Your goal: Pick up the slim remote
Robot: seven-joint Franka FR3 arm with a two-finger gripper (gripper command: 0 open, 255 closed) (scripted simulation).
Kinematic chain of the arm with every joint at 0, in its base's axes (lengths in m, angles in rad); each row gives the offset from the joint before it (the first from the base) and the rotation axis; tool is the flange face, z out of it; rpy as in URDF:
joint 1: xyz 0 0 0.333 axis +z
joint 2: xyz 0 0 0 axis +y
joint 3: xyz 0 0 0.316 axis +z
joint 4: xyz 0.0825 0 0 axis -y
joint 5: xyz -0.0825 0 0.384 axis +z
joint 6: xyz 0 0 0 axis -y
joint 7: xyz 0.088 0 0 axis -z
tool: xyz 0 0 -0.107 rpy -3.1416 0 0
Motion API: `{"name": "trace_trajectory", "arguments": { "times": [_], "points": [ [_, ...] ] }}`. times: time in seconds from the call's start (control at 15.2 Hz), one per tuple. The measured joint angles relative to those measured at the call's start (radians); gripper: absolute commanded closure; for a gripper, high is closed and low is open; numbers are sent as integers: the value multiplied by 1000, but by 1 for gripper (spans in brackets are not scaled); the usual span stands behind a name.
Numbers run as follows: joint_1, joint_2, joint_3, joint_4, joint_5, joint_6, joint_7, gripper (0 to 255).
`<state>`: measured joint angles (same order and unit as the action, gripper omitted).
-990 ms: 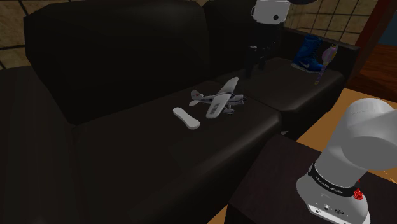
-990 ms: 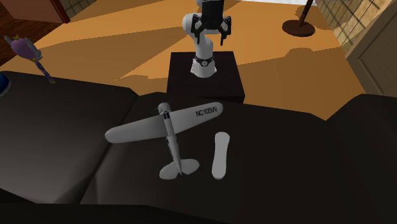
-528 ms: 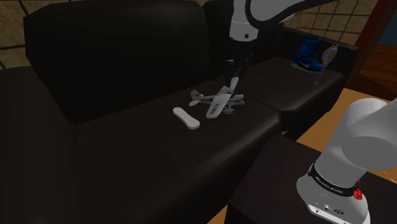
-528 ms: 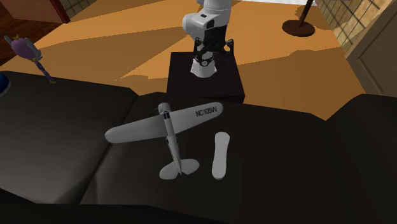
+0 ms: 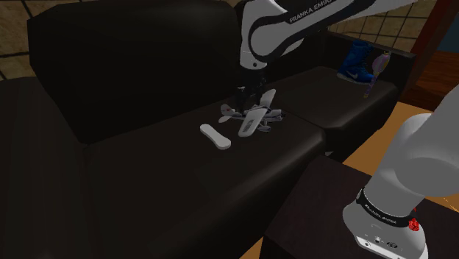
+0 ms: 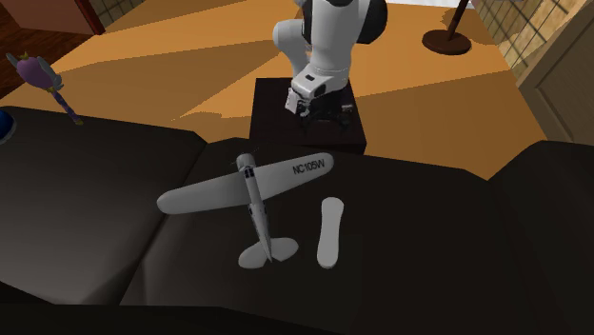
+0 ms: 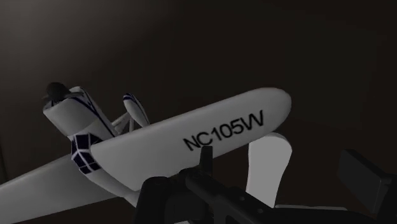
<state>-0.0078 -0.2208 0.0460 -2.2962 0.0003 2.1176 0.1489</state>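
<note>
1. The gripper [image 6: 322,114] has swung down from high above the stand [image 6: 276,124] and now hangs low over the toy aeroplane [image 5: 254,118]. The approach is under way and the grasp has not begun.
2. The slim white remote [image 5: 215,137] lies unmoved on the sofa seat [image 5: 147,184], just beside the aeroplane's tail.
3. Wrist view: the fingers [image 7: 366,181] appear spread, clasping nothing, and the aeroplane hides part of the remote.
4. Second exterior view: the remote shows whole.

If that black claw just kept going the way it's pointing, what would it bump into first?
Probably the lettered wing of the toy plane, right ahead of the open gripper. The white remote peeks out just past the wing's edge, so it might be that instead; depth is unclear.
</note>
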Motion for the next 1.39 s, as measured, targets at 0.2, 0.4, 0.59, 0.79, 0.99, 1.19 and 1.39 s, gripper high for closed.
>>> {"name": "trace_trajectory", "arguments": {
  "times": [0.2,0.4,0.59,0.79,0.99,1.19,1.39],
  "points": [
    [1,127,4,70,-1,51,8,0],
    [4,243,8,144,-3,86,20,0],
    [4,368,7,244,-6,106,22,0],
    [7,473,7,309,-7,139,27,0],
    [10,607,6,436,-10,141,32,0],
    [16,720,6,549,-11,132,38,0],
    [15,769,5,579,-12,150,37,0]
  ]
}}
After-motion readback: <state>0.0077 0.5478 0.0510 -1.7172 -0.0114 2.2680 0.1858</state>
